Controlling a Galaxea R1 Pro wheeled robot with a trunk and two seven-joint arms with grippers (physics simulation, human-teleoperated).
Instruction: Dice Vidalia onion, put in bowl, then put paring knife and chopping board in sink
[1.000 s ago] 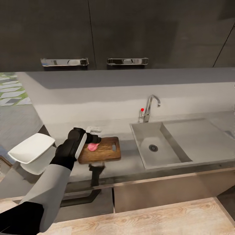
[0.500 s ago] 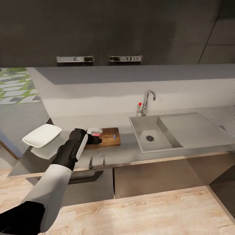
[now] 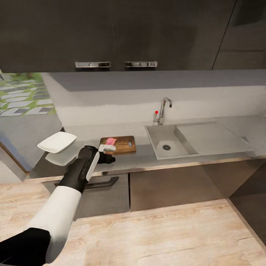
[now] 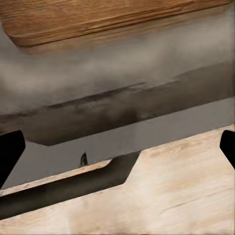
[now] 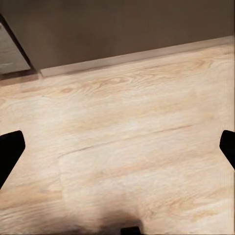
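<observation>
Onion (image 3: pixel 110 140) on chopping board (image 3: pixel 122 145); left gripper (image 3: pixel 108 154) and right gripper (image 5: pixel 117 147) gape empty; next, fetch the paring knife.

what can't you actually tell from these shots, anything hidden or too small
- Paring knife: head view, not made out; the left gripper covers the near left corner of the chopping board.
- Pink piece on the board: too small to tell whether whole or diced.
- Bowl: head view, its inside is too small to read for contents.
- Right gripper: right wrist view, fingers cut off by the side edges, over wood floor.
</observation>
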